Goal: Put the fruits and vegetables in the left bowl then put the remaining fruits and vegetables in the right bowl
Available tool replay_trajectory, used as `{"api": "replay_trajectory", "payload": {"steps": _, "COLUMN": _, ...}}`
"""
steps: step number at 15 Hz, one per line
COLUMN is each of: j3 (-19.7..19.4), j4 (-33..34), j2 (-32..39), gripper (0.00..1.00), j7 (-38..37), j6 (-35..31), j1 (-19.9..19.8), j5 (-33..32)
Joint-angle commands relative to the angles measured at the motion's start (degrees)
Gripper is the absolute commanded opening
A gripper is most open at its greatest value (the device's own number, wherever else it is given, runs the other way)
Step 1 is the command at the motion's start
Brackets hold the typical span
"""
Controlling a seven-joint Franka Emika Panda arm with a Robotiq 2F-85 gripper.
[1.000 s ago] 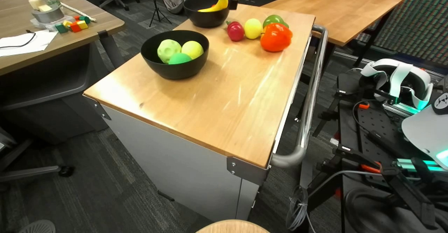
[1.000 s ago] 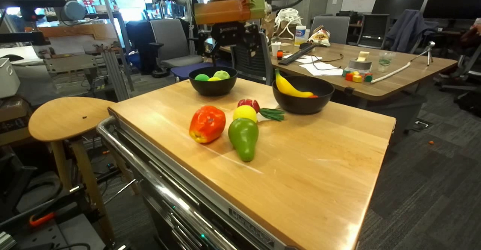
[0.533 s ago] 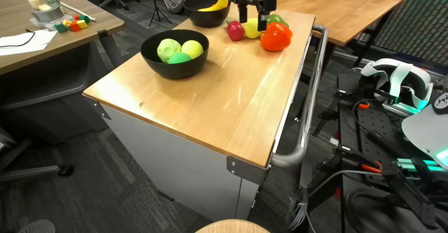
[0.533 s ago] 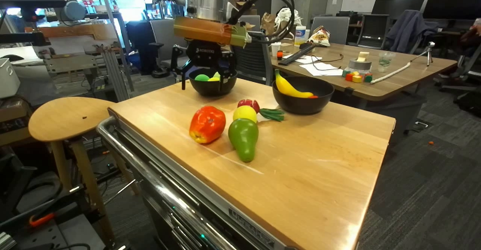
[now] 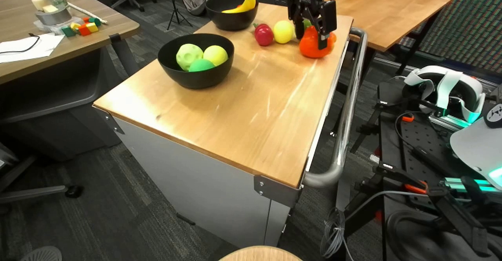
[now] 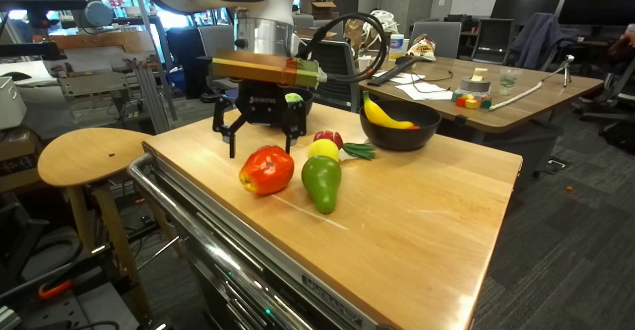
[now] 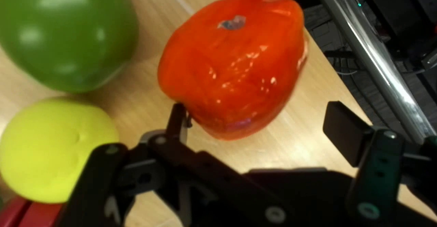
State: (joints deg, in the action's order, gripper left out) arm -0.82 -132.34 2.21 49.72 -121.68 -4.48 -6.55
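Hand (image 6: 260, 151) unclenched, jaws spread wide, grasping nothing; fingers (image 7: 344, 131) black, blunt-tipped. Red-orange fruit (image 7: 232, 66) lies on the surface (image 6: 421, 231) just beside the hand, its near edge reaching between the fingers. Skin glossy, lumpy, with a dull grey patch. In the wrist view one fingertip appears to touch the fruit's edge, contact not certain; the opposite one stands apart.

Beside the finger at the fruit's edge: yellow ball (image 7: 58, 148), matte, faintly dented. Just beside that, farther from the hand: green fruit (image 7: 68, 32), smooth, shiny, pear-shaped. On the ball's other side, red vegetable (image 6: 328, 136), grooved, with strip-like green leaves (image 6: 359, 150).

Well apart from the hand: black bowl (image 6: 399, 140), round, plain, holding a smooth curved banana (image 6: 382, 115), one tip above the rim, and a small orange-red piece (image 6: 414, 127), mostly hidden. Second black bowl (image 5: 198, 80), likewise well apart, holds a dimpled pale green ball (image 5: 189, 56), a second yellow ball (image 5: 215, 55) and a green ball (image 5: 201, 65).

Surface of pale grained wood; polished metal rail (image 5: 351, 104) along its edge.
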Motion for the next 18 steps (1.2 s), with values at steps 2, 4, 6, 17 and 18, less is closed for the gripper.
{"api": "replay_trajectory", "payload": {"steps": 2, "j3": -1.24, "j4": -2.72, "j2": 0.85, "gripper": 0.75, "j7": -3.06, "j6": -3.56, "j1": 0.2, "j5": -3.29}}
{"api": "replay_trajectory", "payload": {"steps": 4, "j3": -1.52, "j4": -3.38, "j2": 1.18, "gripper": 0.58, "j7": -3.58, "j6": -4.74, "j1": 0.13, "j5": -3.97}}
{"api": "replay_trajectory", "payload": {"steps": 6, "j3": -1.74, "j4": -3.9, "j2": 1.34, "gripper": 0.42, "j7": -4.16, "j6": -5.8, "j1": 0.07, "j5": -4.72}}
{"api": "replay_trajectory", "payload": {"steps": 17, "j3": -1.91, "j4": -13.78, "j2": -8.34, "gripper": 0.95, "j7": 2.04, "j6": -23.43, "j1": 0.12, "j5": -4.28}}
{"api": "replay_trajectory", "payload": {"steps": 18, "j3": -2.11, "j4": -15.2, "j2": -10.05, "gripper": 1.0, "j7": 4.5, "j6": -24.18, "j1": 0.31, "j5": -3.01}}
